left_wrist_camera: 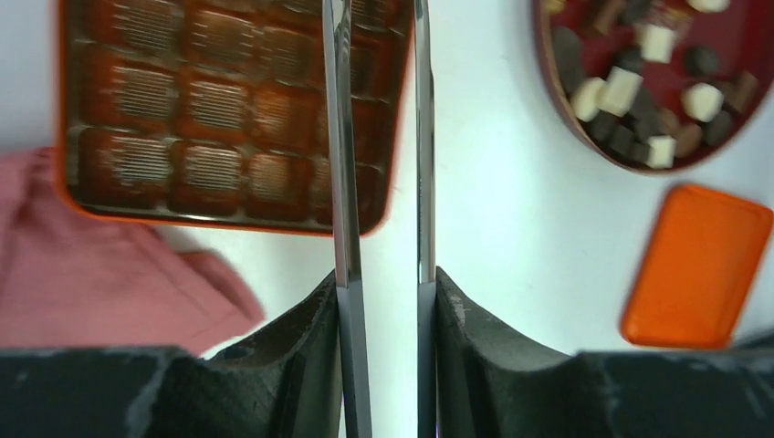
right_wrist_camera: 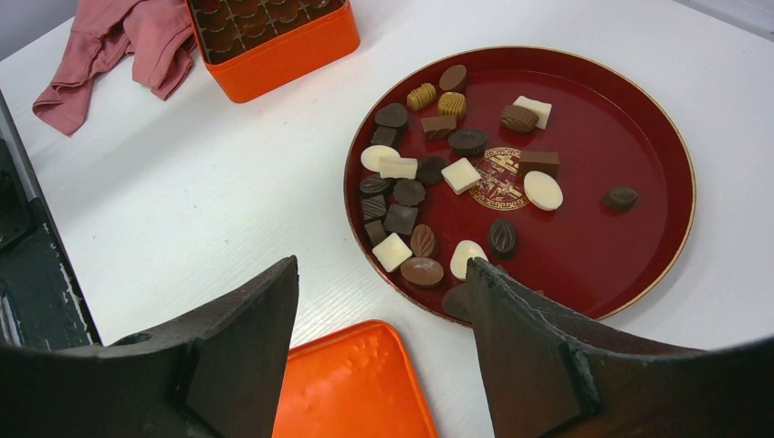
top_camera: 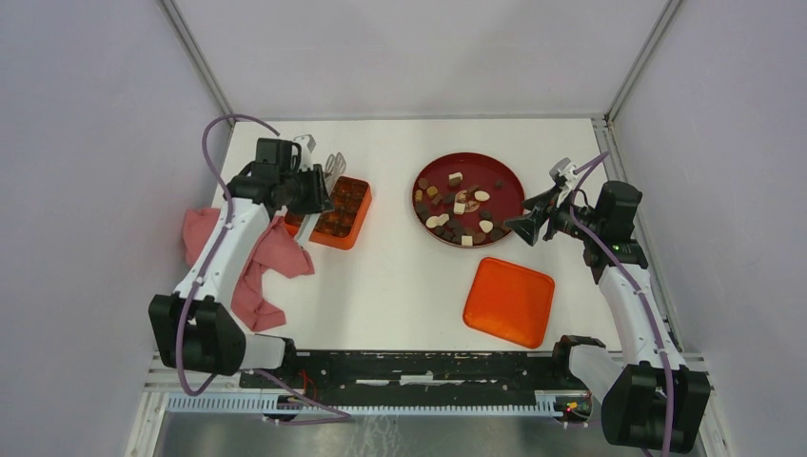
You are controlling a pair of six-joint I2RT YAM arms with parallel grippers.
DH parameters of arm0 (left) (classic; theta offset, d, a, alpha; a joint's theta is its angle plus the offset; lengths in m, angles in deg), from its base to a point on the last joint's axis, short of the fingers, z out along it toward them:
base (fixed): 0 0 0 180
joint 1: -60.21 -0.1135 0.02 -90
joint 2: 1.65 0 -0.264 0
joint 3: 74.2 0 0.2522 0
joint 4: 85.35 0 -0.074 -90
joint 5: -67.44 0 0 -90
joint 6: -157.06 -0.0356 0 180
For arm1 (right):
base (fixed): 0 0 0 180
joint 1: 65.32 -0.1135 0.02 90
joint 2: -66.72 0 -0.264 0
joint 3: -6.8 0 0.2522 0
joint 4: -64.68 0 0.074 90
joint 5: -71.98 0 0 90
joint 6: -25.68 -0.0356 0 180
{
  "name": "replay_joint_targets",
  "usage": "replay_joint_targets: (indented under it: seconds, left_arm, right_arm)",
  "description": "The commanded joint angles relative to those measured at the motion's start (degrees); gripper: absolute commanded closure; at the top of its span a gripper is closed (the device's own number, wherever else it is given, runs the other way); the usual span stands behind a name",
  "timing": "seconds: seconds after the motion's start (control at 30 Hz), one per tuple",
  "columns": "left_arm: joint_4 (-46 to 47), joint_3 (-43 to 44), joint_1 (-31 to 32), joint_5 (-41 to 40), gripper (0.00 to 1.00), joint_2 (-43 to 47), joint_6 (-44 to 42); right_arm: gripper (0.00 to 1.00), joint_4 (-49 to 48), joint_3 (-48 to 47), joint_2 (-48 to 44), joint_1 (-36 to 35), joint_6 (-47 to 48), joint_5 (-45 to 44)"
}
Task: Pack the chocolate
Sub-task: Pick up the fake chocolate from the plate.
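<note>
The chocolate (top_camera: 462, 209) lies loose as many dark, brown and white pieces on a round dark-red plate (top_camera: 504, 181); the pieces (right_wrist_camera: 429, 173) cluster on its left half. My left gripper (left_wrist_camera: 383, 274) is shut on a pair of metal tongs (left_wrist_camera: 339, 137), whose two blades stand slightly apart over the right edge of the orange compartmented box (left_wrist_camera: 219, 109). No piece shows between the blades, and their tips run out of the left wrist view. My right gripper (right_wrist_camera: 381, 265) hangs open and empty at the plate's near rim (right_wrist_camera: 621, 255).
The box (top_camera: 341, 211) stands at the left with the tongs (top_camera: 333, 164) above its far corner. A pink cloth (top_camera: 266, 267) lies left of it. The orange lid (top_camera: 509, 301) rests flat in front of the plate. White walls enclose the table.
</note>
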Motion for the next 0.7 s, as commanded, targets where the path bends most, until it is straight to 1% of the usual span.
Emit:
replay_joint_targets:
  seconds: [0.0, 0.1, 0.17, 0.23, 0.3, 0.5, 0.53, 0.67]
  left_arm:
    - [8.98, -5.38, 6.13, 9.24, 0.59, 5.21, 5.54]
    - [14.84, -8.33, 13.27, 10.0, 0.59, 6.55, 10.15]
    - [17.79, -8.63, 18.76, 9.14, 0.59, 5.73, 12.61]
    - [18.71, -7.27, 23.05, 7.02, 0.58, 3.02, 13.55]
    - [17.03, -4.52, 26.12, 3.37, 0.58, -0.77, 13.21]
    - [5.98, 7.54, 31.32, -7.63, 0.58, -14.37, 9.11]
    - [4.41, 9.95, 31.61, -8.91, 0.58, -16.05, 8.36]
    - [1.28, 13.93, 31.8, -11.71, 0.58, -20.19, 6.43]
  right_arm:
    - [0.27, -2.35, 0.26, 0.03, 0.18, 0.43, 0.29]
    - [0.27, -2.18, 0.26, 0.18, 0.17, 0.62, 0.18]
    - [0.27, -2.16, 0.17, 0.18, 0.2, 0.62, 0.18]
    - [0.27, -2.22, 0.19, 0.25, 0.26, 0.7, 0.18]
    - [0.27, -2.1, 0.19, 0.16, 0.26, 0.71, 0.18]
    - [0.27, -2.0, 0.17, 0.19, 0.27, 0.88, 0.11]
    - [0.27, -2.01, 0.13, 0.2, 0.27, 0.88, 0.08]
    - [0.27, -1.95, 0.17, 0.29, 0.27, 0.88, 0.31]
